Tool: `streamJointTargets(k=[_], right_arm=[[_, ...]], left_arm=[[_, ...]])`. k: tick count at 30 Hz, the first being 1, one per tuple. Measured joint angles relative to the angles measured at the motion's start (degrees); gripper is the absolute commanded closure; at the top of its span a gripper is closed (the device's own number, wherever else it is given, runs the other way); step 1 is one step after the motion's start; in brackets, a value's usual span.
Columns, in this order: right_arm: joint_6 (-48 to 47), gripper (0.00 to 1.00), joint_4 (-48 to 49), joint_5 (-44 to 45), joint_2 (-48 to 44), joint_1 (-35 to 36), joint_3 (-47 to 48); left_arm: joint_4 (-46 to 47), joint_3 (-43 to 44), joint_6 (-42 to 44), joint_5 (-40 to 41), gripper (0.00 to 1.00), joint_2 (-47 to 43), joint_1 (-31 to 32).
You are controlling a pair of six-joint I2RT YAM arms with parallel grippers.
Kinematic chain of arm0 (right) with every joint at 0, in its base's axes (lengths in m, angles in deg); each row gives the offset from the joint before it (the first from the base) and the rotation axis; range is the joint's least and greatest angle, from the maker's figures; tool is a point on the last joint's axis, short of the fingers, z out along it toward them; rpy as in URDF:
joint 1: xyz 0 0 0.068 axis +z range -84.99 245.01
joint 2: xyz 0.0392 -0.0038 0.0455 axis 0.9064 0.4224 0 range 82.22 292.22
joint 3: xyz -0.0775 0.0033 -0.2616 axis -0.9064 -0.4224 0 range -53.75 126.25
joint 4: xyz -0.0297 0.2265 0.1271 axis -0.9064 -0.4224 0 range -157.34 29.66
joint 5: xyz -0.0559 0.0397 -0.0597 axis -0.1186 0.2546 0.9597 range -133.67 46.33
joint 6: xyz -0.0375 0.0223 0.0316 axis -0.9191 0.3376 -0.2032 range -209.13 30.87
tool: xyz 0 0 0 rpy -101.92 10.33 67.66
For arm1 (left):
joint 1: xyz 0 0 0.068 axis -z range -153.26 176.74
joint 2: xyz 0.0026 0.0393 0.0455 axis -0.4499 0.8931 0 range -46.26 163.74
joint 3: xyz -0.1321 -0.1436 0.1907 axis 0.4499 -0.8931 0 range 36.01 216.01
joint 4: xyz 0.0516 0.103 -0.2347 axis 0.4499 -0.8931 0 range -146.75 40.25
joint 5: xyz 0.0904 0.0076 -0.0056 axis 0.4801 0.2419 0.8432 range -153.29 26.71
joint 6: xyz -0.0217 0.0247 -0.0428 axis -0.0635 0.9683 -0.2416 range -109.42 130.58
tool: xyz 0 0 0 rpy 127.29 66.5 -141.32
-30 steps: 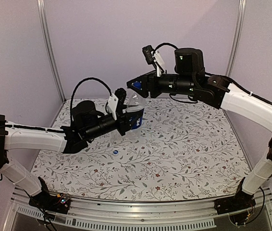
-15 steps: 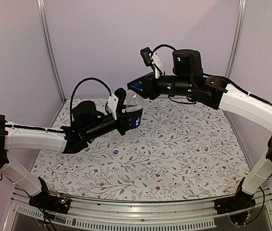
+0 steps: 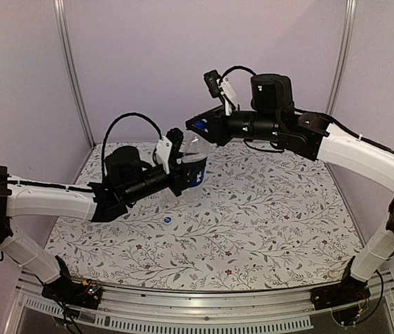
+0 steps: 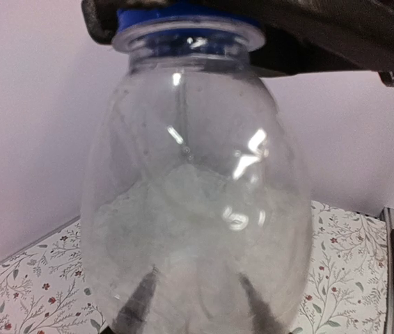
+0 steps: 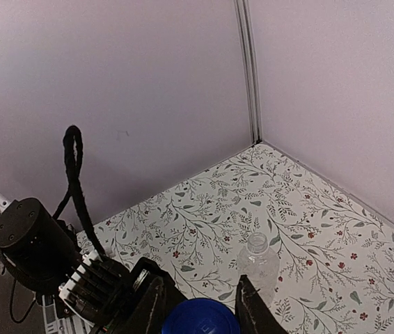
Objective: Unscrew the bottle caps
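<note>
Bottle caps [image 4: 183, 36] number two: one cap [image 5: 200, 320] pinched by the right gripper [image 5: 200, 309], a loose cap [image 3: 168, 220] below the left gripper [image 3: 191, 175]. It clasps one bottle [image 3: 197, 147] of two.

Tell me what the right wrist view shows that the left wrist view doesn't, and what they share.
Only the right wrist view: a second clear bottle standing on the table with no cap on it, plus the left arm's wrist. Only the left wrist view: the held bottle up close, with the left fingers visible through it. Both: the blue cap pinched in the right gripper, and the floral table.
</note>
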Motion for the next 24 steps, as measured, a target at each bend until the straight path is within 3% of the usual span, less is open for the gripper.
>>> streamJointTargets(k=[4,8,20,24], right_arm=[[-0.46,1.0,0.55,-0.17,-0.5,0.0,-0.76],[-2.05,1.0,1.79,-3.48,-1.68,-0.9,-2.6],[-16.15,0.98,0.96,-40.57,-4.61,-7.61,-4.72],[-17.88,0.94,0.02,-47.08,-4.61,-8.94,-4.72]], left_arm=[[-0.04,0.0,0.22,-0.22,0.67,0.0,0.04],[0.13,0.0,0.94,-1.84,0.66,0.0,0.09],[4.96,-0.55,0.7,-27.36,0.68,0.04,-1.33],[6.12,-0.52,-0.72,-32.3,0.68,0.46,-1.64]])
